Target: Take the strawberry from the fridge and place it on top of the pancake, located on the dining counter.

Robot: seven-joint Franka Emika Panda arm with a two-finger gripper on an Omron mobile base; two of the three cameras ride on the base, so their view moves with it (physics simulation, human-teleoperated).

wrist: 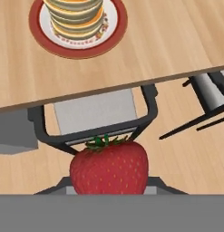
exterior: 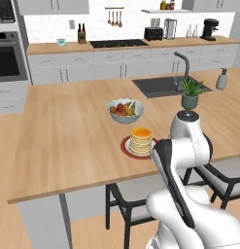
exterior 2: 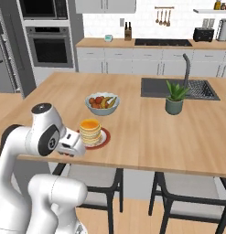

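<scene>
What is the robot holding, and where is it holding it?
The gripper holds the strawberry, clamped around its lower body, leafy top pointing toward the pancake.

We see the dining counter point(exterior: 68, 141), a wide light wooden top, carrying a dark red plate point(exterior: 125, 146) with the pancake point(exterior: 141, 139) stack near its front edge, and a fruit bowl point(exterior: 125, 110) just behind that plate toward the middle. Toward the back right corner a sink point(exterior: 158, 86) with a tap point(exterior: 183, 63) is set into the surface, and we find a potted plant point(exterior: 190, 93) just in front of it and a soap bottle point(exterior: 221, 79) near the right edge.
</scene>
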